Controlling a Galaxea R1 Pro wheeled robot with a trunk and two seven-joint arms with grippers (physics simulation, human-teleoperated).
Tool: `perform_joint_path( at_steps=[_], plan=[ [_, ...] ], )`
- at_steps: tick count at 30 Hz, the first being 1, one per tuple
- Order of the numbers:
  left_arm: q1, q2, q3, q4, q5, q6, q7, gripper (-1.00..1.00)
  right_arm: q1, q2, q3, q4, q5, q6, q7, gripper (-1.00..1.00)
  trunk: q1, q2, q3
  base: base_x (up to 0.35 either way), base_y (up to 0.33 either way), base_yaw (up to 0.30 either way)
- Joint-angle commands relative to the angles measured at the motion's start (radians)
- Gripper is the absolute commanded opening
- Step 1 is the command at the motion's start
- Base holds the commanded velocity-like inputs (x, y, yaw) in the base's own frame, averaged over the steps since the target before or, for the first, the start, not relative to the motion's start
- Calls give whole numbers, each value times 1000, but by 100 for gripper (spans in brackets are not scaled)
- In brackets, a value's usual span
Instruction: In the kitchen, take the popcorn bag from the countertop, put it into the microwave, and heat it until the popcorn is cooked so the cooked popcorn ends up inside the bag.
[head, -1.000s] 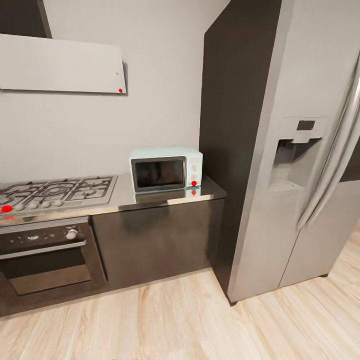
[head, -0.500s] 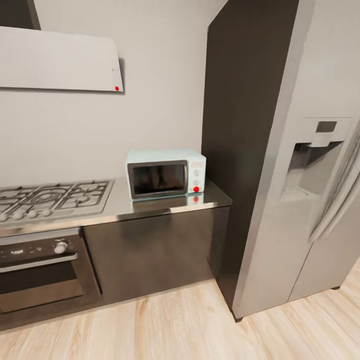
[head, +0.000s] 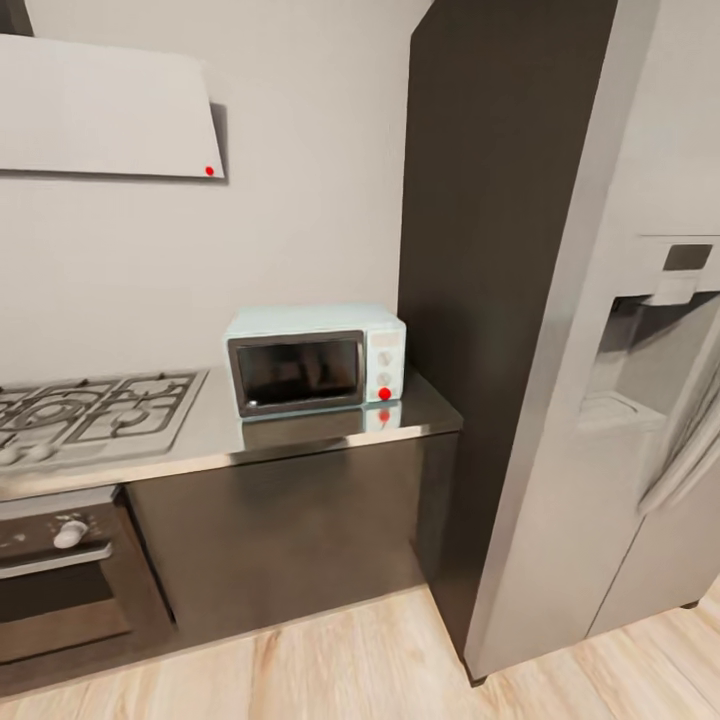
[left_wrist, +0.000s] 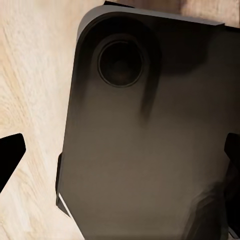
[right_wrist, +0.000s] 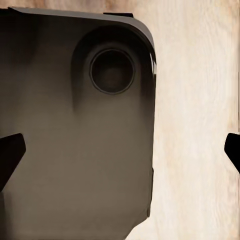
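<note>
- The microwave (head: 316, 359) stands on the countertop (head: 300, 430), at its right end and close to the back wall; its door is shut.
- A red dot sits on the white panel of the microwave, near the lower right corner of its front.
- The countertop is shiny, and the front of the microwave is mirrored on it.
- A gas hob (head: 90, 410) lies on the left part of the countertop, a small gap away from the microwave.
- An oven (head: 60, 570) with a round knob and a bar handle is under the hob.
- A dark cabinet front (head: 285, 540) is under the microwave.
- A flat white hood (head: 105, 110) hangs on the wall above the hob, with a small red dot at its lower right corner.
- A tall dark panel (head: 480, 300) is just beside the right end of the countertop, and a grey fridge (head: 620, 400) with a dispenser stands next to it.
- The popcorn bag is not to be seen on the visible part of the countertop.
- The left gripper (left_wrist: 120, 157) has its two dark fingertips far apart, so it is open and holds nothing; below it are the dark robot base (left_wrist: 150, 140) and the wood floor (left_wrist: 35, 75).
- The right gripper (right_wrist: 120, 152) is open in the same way and also holds nothing.
</note>
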Motion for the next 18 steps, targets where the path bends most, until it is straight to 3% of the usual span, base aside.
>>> perform_joint_path(
  at_steps=[1,9,18],
  plan=[
    [0,0,0,-1,6,-2,0,100,-1,1,0,1,0,-3,-3,100,0,0,-1,288,-196,0],
    [0,0,0,-1,6,-2,0,100,0,-1,-1,1,-8,-3,-4,100,0,0,-1,273,-197,17],
    [0,2,1,-1,6,-3,0,100,-1,-3,-2,0,-10,-3,-4,100,0,0,-1,40,-33,254]
  ],
)
